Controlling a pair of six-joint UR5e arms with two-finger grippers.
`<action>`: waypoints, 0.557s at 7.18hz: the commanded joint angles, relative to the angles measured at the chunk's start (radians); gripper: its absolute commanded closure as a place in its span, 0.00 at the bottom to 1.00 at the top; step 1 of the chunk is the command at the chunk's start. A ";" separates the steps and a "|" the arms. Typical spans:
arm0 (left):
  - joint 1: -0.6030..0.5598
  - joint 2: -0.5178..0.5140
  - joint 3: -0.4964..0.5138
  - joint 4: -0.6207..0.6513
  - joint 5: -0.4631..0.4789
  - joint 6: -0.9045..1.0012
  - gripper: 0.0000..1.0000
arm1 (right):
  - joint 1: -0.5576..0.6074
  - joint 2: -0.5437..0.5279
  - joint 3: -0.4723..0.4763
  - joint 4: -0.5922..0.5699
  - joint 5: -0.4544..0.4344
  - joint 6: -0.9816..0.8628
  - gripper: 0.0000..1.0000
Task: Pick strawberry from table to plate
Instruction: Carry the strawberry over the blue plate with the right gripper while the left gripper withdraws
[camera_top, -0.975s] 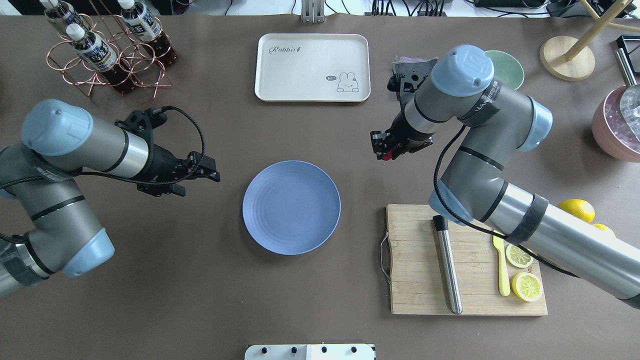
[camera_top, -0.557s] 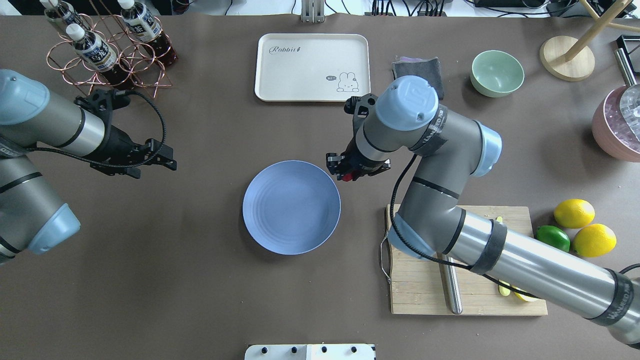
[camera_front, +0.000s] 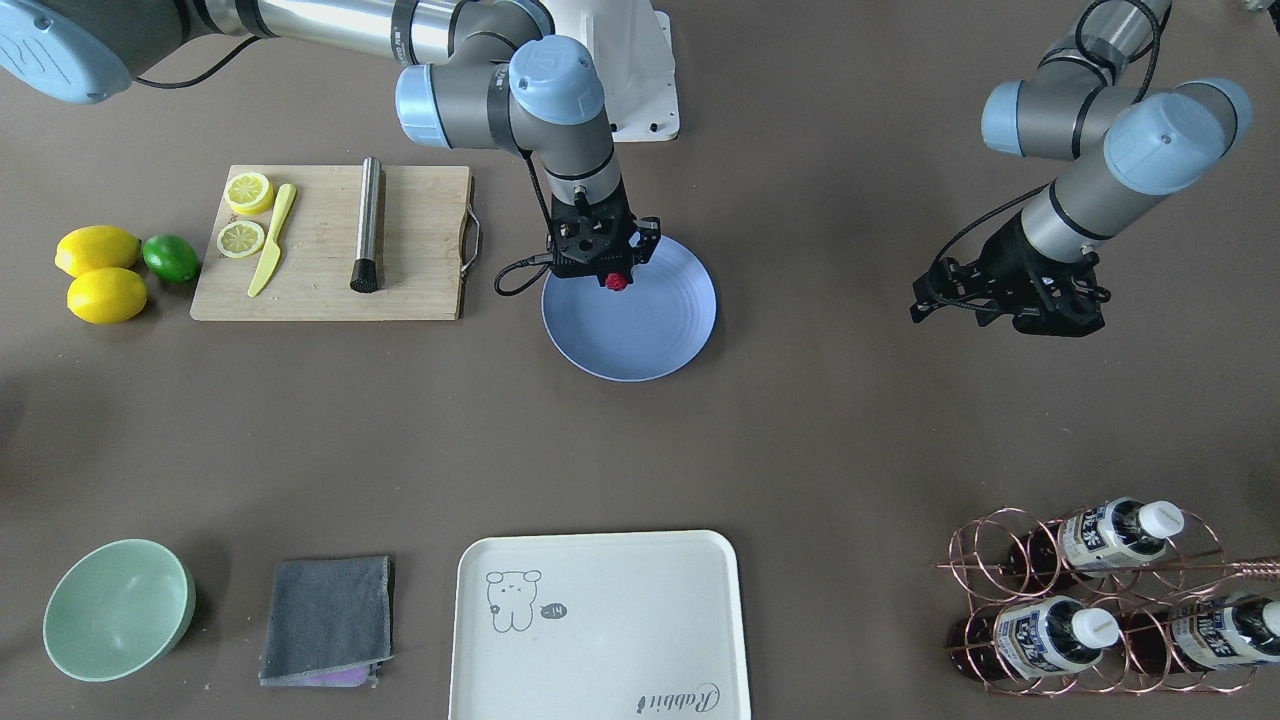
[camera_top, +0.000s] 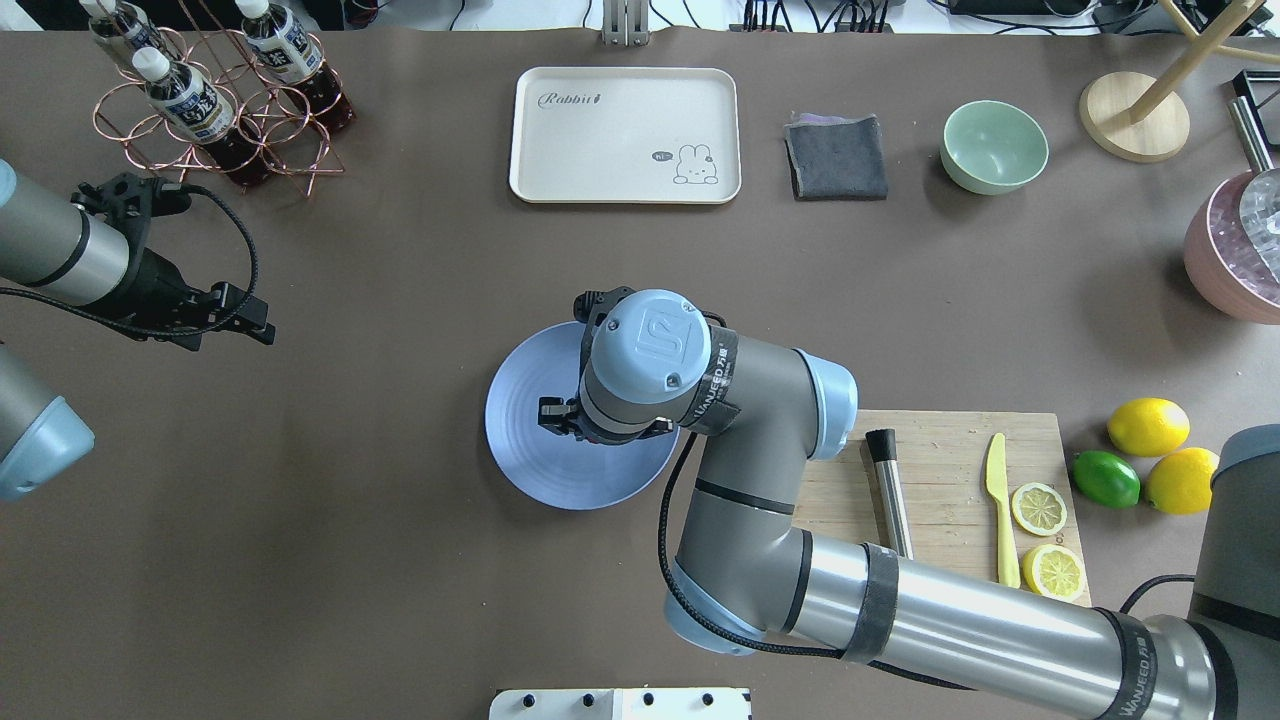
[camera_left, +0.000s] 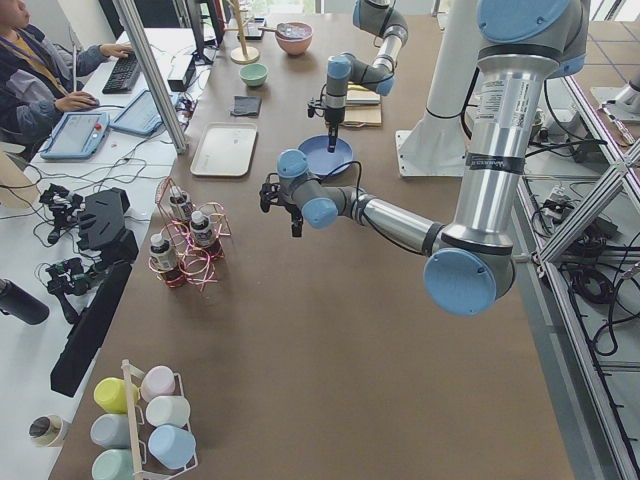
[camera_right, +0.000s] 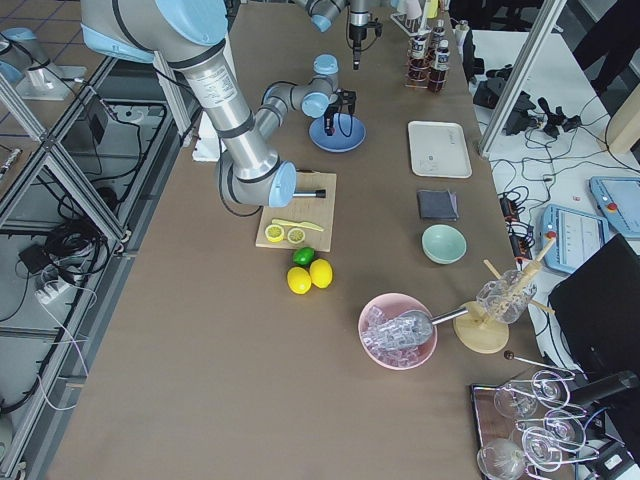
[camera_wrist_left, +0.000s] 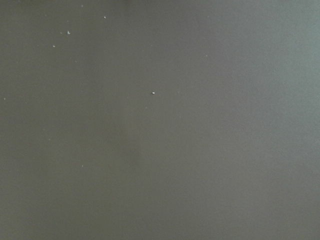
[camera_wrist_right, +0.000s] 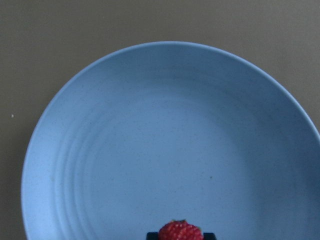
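Nearest the robot's base, on its right side, you've got the cutting board (camera_top: 950, 440) w/ a steel rod (camera_top: 890, 490), a yellow knife (camera_top: 1000, 500) and two lemon slices (camera_top: 1038, 508). Just beside the board lie two lemons (camera_top: 1148, 426) w/ a lime (camera_top: 1105, 478) touching them.

Next out, mid-table (camera_top: 400, 560), is the plate (camera_top: 530, 440). The right gripper (camera_front: 612, 272) hangs over it, pointing straight down. Its jaws are narrow and pinched on the strawberry (camera_front: 617, 283). In the right wrist view you see the berry (camera_wrist_right: 180, 232) btw. two dark fingertips (camera_wrist_right: 151, 234), w/ the plate's (camera_wrist_right: 150, 150) rings spread out under it. So the berry is over the plate's inner part, well inside the rim. You can't tell if it touches the surface.

About level w/ the plate, the left gripper (camera_top: 250, 320) hovers over bare table, well apart from it. Its wrist cam gives you only grey surface. You can't tell how wide its jaws stand.

Far side, toward you: bottle rack (camera_top: 215, 110) at the robot's left, then the cream tray (camera_top: 625, 135), a folded grey cloth (camera_top: 837, 158) and the mint bowl (camera_top: 995, 147).
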 joint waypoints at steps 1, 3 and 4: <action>0.001 0.006 0.001 0.000 0.001 0.002 0.03 | -0.004 0.060 -0.081 0.004 -0.018 0.029 1.00; 0.001 0.013 -0.002 -0.005 0.006 0.000 0.03 | 0.001 0.058 -0.087 0.004 -0.021 0.038 0.01; -0.001 0.013 -0.005 -0.005 0.003 0.000 0.03 | 0.012 0.057 -0.082 0.002 -0.017 0.027 0.00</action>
